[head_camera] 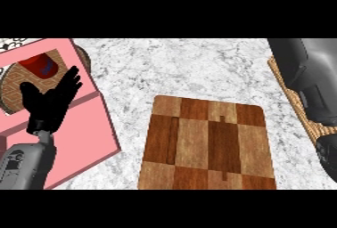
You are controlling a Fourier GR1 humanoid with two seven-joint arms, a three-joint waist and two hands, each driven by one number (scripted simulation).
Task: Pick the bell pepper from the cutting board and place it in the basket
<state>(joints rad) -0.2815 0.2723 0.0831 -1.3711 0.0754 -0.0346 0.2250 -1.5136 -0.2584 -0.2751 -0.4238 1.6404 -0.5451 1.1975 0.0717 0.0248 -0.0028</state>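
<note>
The wooden cutting board (207, 144) lies in the middle of the marble counter, and nothing rests on the part of it that shows. No bell pepper is plain to see. A woven brown edge, seemingly the basket (287, 90), runs down the far right, mostly hidden under my right forearm (306, 75). Only a black bit of my right hand (327, 155) shows at the right edge, so its hold is hidden. My left hand (49, 100) rests open at the left, fingers up, over a pink box-like stand.
The pink stand (92, 133) covers the counter's left side. Through an opening at its top left shows a round woven brown piece (13, 87) with a red object (38, 63) bearing a blue mark in it. Bare marble lies between the stand and the board.
</note>
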